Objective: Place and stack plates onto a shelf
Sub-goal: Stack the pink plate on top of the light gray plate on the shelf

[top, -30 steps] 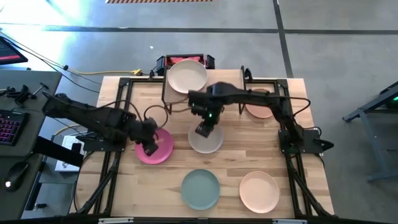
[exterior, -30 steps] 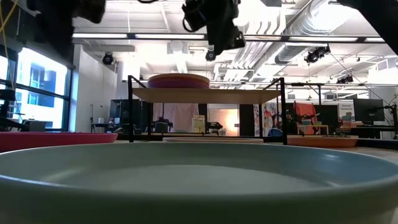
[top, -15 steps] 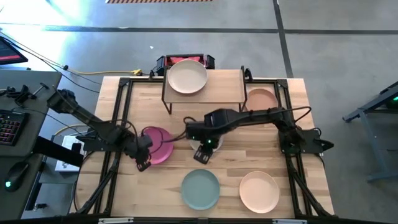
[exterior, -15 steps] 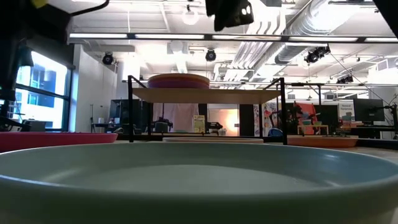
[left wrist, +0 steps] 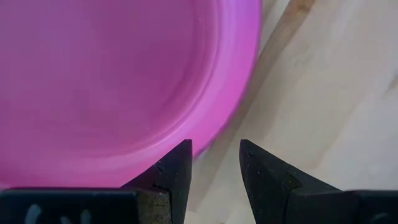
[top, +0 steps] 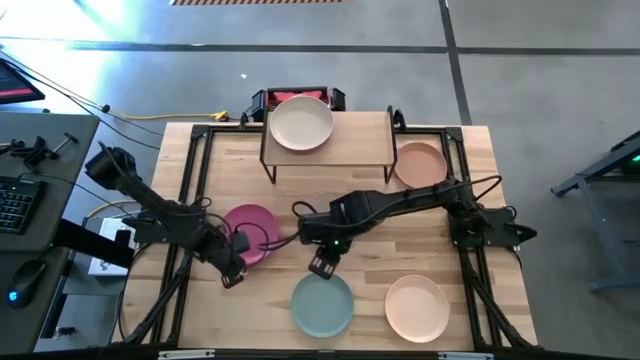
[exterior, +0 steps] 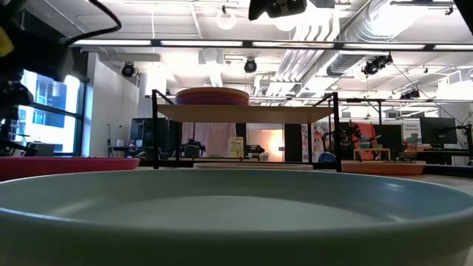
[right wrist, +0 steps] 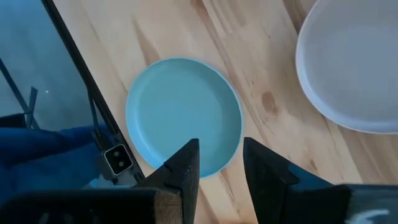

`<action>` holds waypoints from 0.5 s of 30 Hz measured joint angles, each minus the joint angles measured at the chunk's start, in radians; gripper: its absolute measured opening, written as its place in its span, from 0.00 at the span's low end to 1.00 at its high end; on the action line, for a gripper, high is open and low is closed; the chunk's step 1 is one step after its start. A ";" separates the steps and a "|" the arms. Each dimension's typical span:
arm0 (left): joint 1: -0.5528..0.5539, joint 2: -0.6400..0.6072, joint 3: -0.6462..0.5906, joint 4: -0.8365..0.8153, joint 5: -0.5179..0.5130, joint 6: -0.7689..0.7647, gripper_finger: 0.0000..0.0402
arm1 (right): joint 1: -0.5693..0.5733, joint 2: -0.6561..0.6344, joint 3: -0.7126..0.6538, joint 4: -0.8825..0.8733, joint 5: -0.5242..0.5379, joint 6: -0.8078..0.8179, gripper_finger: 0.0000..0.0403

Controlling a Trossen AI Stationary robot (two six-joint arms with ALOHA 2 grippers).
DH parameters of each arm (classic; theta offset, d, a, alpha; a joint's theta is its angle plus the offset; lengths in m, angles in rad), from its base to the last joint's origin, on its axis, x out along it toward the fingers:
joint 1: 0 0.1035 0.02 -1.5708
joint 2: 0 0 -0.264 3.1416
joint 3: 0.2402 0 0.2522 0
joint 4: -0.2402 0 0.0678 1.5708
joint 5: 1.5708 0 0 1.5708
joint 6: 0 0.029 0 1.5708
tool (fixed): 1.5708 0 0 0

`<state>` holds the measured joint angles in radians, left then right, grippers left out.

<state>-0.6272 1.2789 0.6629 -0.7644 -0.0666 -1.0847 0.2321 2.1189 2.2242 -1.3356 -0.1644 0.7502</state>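
With its jaws spread and empty high above the teal plate [right wrist: 184, 116], which lies flat on the surface near its front edge, the right gripper [top: 322, 266] should probably drop onto the rim and pinch squarely, while the left gripper [top: 232, 275], jaws likewise spread, straddles the pink plate's [left wrist: 118, 81] edge.

My two arms are dark, near-black, built of slim tube links joined by chunkier rounded joints. Black cables loop loosely alongside each arm, most plainly near my left wrist. A small green light shows on the wrist housing of my right arm. My left claw [left wrist: 214, 163] ends in two matte black fingers [left wrist: 175, 169], wedge-shaped with angular, faceted inner faces, mounted on a flat black bar. My right claw [right wrist: 221, 163] has the same pair of tapered black fingers [right wrist: 185, 167], with a pale tan strip along the edge of their mounting bar.
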 joint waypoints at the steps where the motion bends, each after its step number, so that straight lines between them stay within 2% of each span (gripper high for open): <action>1: -0.003 0.015 0.000 0.006 -0.001 0.011 0.31 | 0.000 0.000 0.000 0.001 0.004 0.006 0.26; 15: -0.004 0.160 0.000 0.027 -0.024 0.076 0.31 | 0.005 0.000 0.000 0.003 0.042 0.020 0.26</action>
<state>-0.6315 1.4394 0.6628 -0.7377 -0.0909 -1.0088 0.2367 2.1189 2.2242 -1.3327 -0.1223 0.7700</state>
